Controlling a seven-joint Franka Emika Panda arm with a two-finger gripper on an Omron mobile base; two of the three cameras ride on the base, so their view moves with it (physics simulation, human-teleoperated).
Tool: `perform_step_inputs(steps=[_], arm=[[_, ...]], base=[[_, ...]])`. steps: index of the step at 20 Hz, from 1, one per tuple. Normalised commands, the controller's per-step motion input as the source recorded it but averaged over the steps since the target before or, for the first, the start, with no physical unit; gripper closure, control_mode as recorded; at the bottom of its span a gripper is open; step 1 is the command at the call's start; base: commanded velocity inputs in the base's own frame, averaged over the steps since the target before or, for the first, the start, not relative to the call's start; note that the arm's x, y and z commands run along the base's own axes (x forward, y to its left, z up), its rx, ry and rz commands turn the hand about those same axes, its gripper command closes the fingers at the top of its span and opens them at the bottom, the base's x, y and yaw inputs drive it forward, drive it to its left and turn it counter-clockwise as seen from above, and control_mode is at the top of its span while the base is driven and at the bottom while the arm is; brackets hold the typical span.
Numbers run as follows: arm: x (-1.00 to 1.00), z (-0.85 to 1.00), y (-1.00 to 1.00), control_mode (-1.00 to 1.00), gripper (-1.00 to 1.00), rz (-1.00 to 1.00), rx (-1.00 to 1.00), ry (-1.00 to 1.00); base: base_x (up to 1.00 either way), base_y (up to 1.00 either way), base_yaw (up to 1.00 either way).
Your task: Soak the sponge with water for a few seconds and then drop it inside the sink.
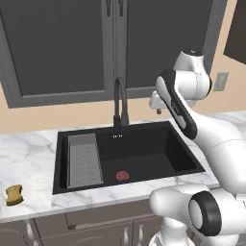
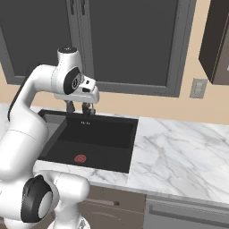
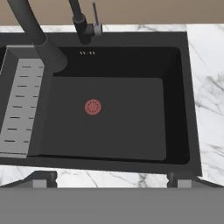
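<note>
Gripper hangs wide open and empty over the sink; fetching the sponge from the counter looks next.

The arm is just right of the sink's right rim in the left base view and covers its left end in the right base view; the faucet runs off the hand view's top edge.

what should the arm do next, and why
Probably swing left and down toward the sponge: it lies untouched on the marble counter left of the sink, while the gripper hangs open and empty above the basin, and no water runs from the faucet.
</note>
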Motion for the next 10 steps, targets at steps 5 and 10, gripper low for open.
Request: perform_step_inputs(steps=[5,10], arm=[[0.0,0.0,0.0,-1.0,-1.0,0.0,0.0,0.0],[0.02,0.0,0.0,-1.0,-1.0,0.0,0.0,0.0]], base=[[0.0,0.0,0.0],[0.0,0.0,0.0]])
